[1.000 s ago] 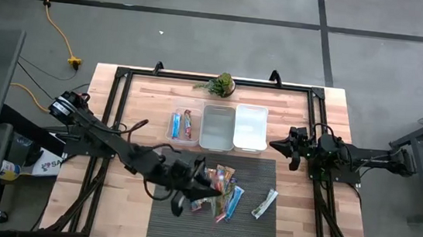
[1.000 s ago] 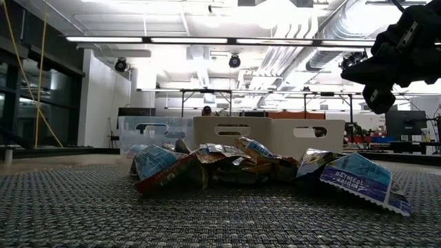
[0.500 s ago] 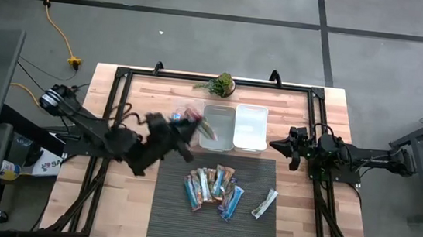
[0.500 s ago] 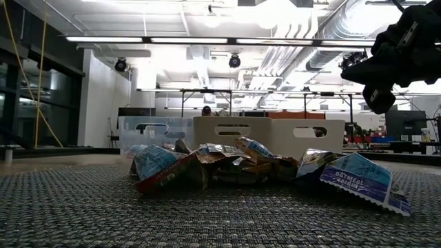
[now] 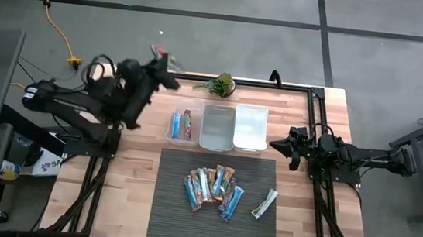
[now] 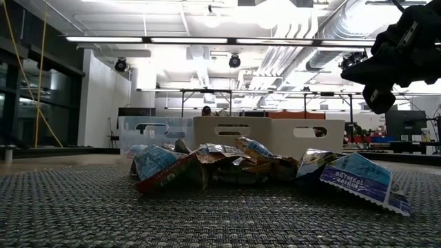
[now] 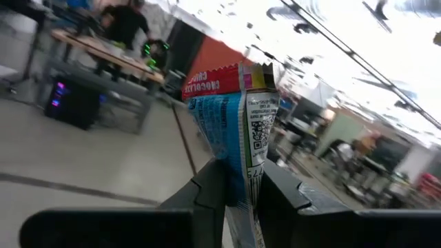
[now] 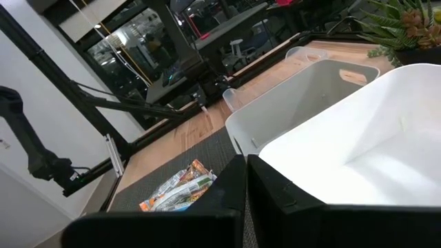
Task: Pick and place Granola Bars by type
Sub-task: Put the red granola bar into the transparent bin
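Left end effector carried one bar aloft while the rest waited on the mat.

The left end effector [image 7: 238,196] was clamped on a blue-and-red granola bar [image 7: 231,131], lifted high past the tabletop's [image 5: 139,139] far left corner, well clear of the bins, probably so the wrapper would not snag a bin wall on the way in. The leftmost clear bin [image 5: 184,124] already held two bars, a blue and a red one, so sorting looked barely begun. The remaining granola bars [image 5: 212,189] lay fanned on the dark mat [image 5: 171,216]; a white one [image 5: 264,203] sat apart. The right end effector [image 5: 280,148] hung clenched and empty beside the white bin [image 5: 250,128], waiting.
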### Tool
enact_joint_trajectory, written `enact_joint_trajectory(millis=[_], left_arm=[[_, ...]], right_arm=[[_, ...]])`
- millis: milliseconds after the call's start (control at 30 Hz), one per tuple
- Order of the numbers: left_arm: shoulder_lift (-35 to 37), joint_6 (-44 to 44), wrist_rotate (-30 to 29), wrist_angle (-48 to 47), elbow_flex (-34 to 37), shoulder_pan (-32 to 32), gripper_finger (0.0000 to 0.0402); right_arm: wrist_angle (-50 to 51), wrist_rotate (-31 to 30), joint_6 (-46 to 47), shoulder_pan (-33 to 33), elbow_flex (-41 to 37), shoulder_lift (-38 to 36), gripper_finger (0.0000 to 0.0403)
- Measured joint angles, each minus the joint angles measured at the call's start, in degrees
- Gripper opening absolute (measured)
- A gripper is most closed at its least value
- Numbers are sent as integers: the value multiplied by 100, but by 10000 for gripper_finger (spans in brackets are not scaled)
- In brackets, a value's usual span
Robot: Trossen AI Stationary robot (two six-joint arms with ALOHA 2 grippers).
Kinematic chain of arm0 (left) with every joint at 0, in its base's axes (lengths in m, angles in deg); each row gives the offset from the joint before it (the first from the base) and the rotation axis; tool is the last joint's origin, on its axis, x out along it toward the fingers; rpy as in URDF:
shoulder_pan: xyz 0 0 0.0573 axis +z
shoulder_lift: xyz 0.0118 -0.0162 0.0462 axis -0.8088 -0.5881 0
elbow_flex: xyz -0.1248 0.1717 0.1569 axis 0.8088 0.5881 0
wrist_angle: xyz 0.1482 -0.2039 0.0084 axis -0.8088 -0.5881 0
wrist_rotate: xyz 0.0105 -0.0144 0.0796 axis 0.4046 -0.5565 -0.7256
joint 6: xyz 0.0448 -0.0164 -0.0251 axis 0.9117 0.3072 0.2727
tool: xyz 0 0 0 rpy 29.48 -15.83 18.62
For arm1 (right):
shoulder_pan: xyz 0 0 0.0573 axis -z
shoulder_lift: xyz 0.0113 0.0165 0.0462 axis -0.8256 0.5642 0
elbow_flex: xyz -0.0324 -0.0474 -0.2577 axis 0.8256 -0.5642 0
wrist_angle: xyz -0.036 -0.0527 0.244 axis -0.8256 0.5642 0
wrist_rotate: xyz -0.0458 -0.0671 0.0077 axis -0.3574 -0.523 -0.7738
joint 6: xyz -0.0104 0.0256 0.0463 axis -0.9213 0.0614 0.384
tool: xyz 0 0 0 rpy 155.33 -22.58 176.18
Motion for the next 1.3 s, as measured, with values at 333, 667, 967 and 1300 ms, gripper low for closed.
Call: enact_joint_trajectory(millis=[333, 667, 967, 1300], left_arm=[[140, -2566, 2334, -3762, -829, 1646, 60], [-906, -5671, 6239, -8236, -1762, 3490, 60], [-2208, -5819, 7650, -9462, -1762, 3667, 60], [-3390, -5801, 7616, -9710, -1753, 3428, 60]], right_arm=[[2, 2, 0, -2, 0, 0, 0], [4, 0, 0, 0, 0, 0, 0], [4, 0, 0, -1, 0, 0, 0], [4, 0, 0, -1, 0, 0, 0]])
